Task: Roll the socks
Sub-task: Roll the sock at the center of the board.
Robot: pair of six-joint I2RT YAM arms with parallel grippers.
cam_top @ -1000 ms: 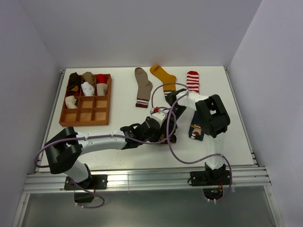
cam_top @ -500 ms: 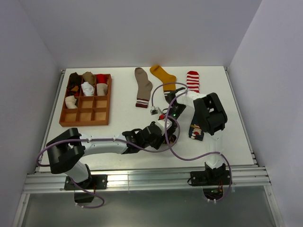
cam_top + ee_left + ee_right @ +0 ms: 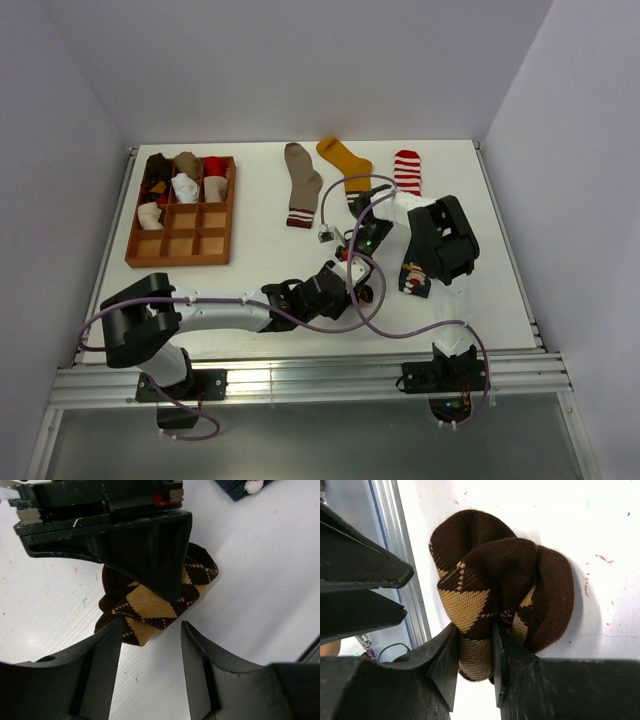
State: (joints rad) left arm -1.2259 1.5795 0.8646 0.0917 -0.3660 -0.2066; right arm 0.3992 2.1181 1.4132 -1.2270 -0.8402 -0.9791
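The brown argyle sock [image 3: 510, 580] lies bunched in a partial roll on the white table, near the middle in the top view [image 3: 371, 293]. My right gripper [image 3: 476, 630] is shut on a fold of it at its near edge; in the top view it [image 3: 361, 262] points down at the sock. My left gripper [image 3: 151, 626] is open and empty, its fingertips just short of the sock [image 3: 155, 605], apart from it. The navy cartoon sock [image 3: 415, 275] lies just to the right. Taupe [image 3: 300, 180], mustard [image 3: 345, 162] and red-white striped [image 3: 407, 172] socks lie flat at the back.
A wooden grid tray [image 3: 182, 247] stands at the back left with several rolled socks in its far compartments. Purple cables loop around both grippers over the table's middle. The table's metal front rail [image 3: 300, 375] runs close in front of the left arm.
My left gripper has slid toward the near right and sits beside the sock. My right gripper has stayed in place on the argyle sock.
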